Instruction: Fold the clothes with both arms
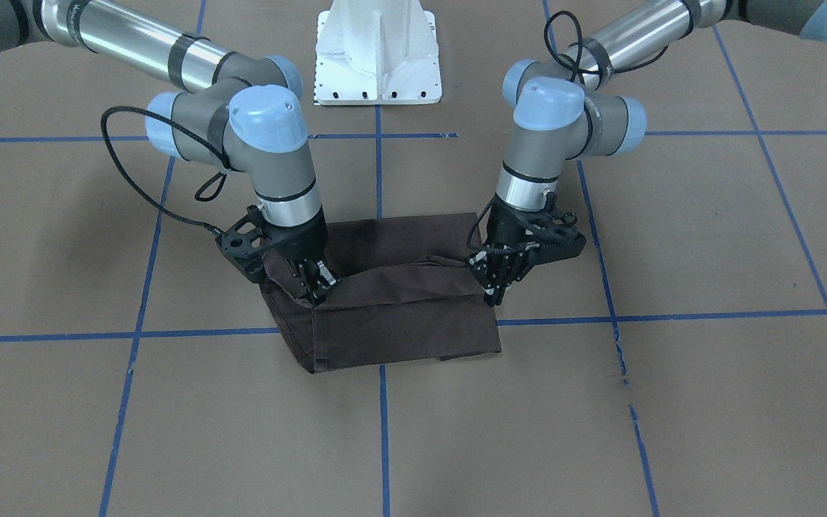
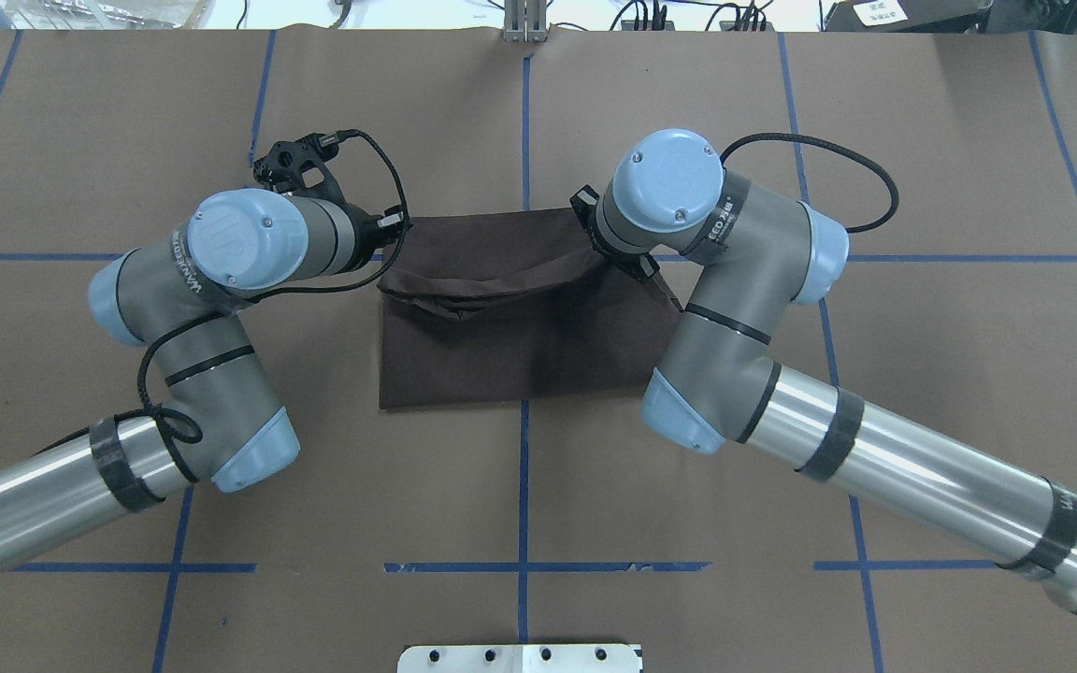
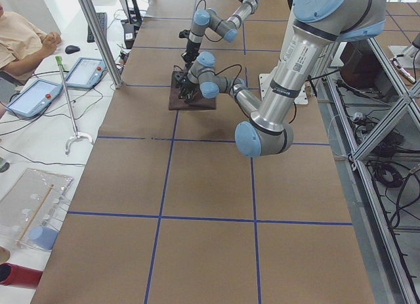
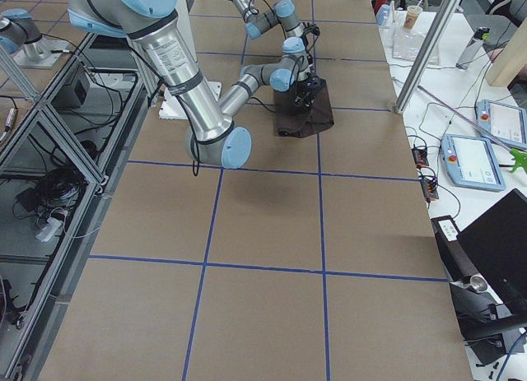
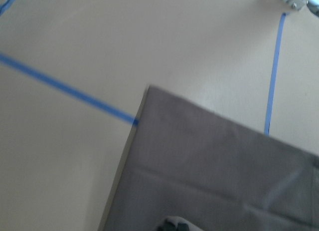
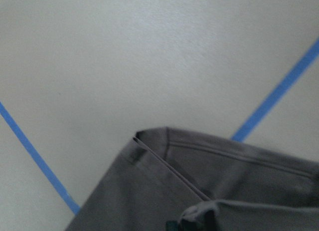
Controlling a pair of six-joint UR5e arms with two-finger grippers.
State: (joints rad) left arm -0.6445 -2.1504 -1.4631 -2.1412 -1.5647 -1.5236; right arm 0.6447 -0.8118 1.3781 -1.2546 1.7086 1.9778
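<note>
Though hidden overhead, front-on the left end effector [image 1: 497,291] and right end effector [image 1: 316,282] each pinch the T-shirt [image 1: 399,305].

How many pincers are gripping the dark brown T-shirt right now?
2. The left pincer holds the folded dark brown cotton T-shirt by its raised edge on the front-facing view's right; the right pincer holds that same edge on that view's left. Neither is hidden.
</note>
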